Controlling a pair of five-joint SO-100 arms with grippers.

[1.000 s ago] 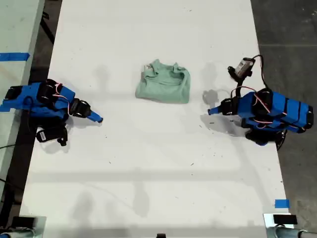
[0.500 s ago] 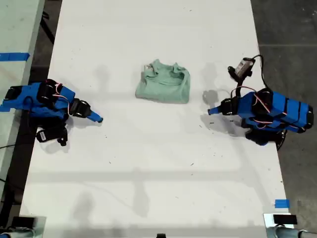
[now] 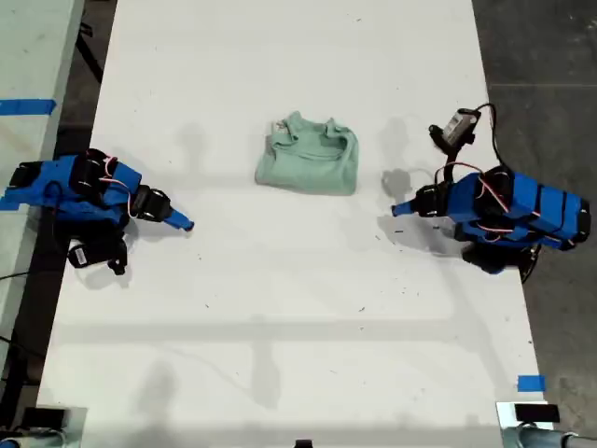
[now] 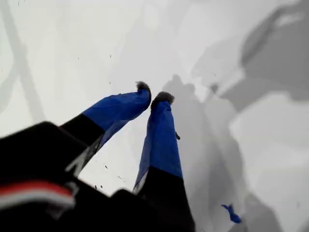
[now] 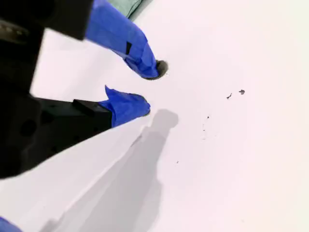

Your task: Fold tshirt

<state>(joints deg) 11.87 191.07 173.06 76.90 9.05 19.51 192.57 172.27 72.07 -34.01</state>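
The fingers [image 4: 120,108] of my first gripper [image 4: 153,93] stand narrow, their dark tips almost touching, with nothing between them; they hang over bare white surface [image 4: 58,48] crossed by grey shadows, and a small blue scrap [image 4: 231,213] lies near them. The fingers [image 5: 123,36] of my second gripper [image 5: 152,88] are a little apart, a slim gap between the tips, and they too hold nothing; their shadow falls on the surface just beyond. A sliver of the tshirt [image 5: 128,6] shows past one finger, apart from it. In the exterior view the tshirt [image 3: 308,159] lies folded into a compact pale green bundle, collar uppermost, at about 12 o'clock from the middle of the surface [image 3: 298,308], touched by neither arm. One blue arm [image 3: 89,191] rests at 9 o'clock, its tip aimed inward, and the other blue arm [image 3: 504,210] rests at 3 o'clock, its tip aimed toward the first; the wrist views do not show me which is which. A bit of blue tape [image 3: 530,383] sits at 5 o'clock near the surface's edge. Dark grey floor [image 3: 541,56] runs along the 3 o'clock side, and a second pale table [image 3: 28,56] with a blue tape strip [image 3: 26,105] stands at 10 o'clock.
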